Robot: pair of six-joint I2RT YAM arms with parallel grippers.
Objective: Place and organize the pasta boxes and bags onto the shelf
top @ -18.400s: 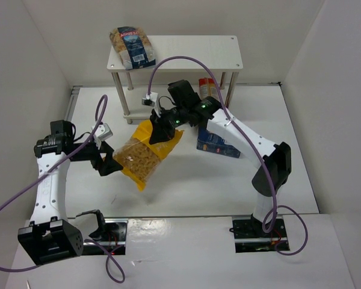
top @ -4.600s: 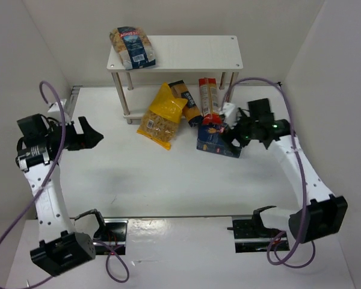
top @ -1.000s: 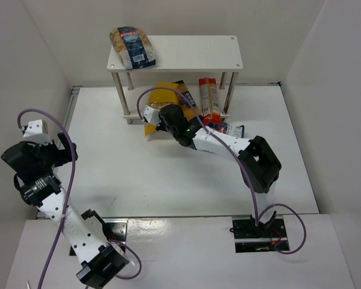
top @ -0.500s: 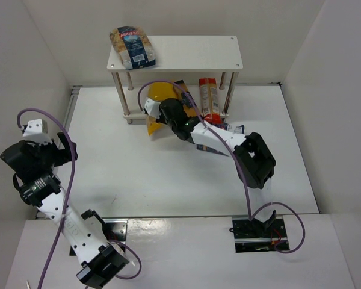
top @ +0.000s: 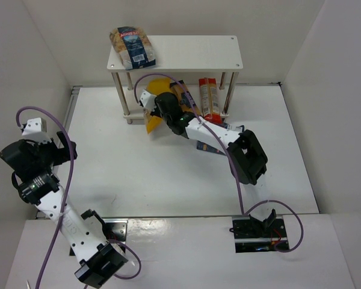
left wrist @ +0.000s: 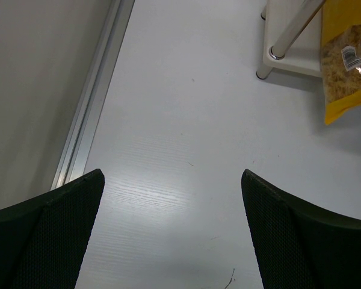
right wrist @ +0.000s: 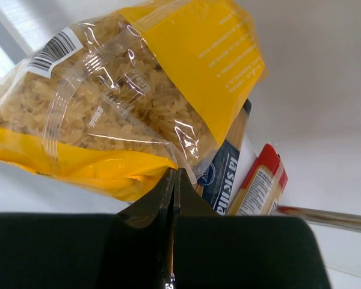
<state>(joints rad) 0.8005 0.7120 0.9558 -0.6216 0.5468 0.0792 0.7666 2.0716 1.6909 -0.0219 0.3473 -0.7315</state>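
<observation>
At the bench's far edge, before the shelf (top: 192, 51), the right fingers (right wrist: 173, 180) are pinched shut on the yellow bag (right wrist: 126, 102). Judgement: feed it low and level onto the lower board, clear of the red-orange spaghetti pack (top: 209, 99). The left fingers (top: 65, 146) are spread wide, empty.

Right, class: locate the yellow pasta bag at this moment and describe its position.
In the top view, the yellow pasta bag is left of centre under the front edge of the shelf, pinched by the right gripper, beside the yellow-blue spaghetti pack.
</observation>
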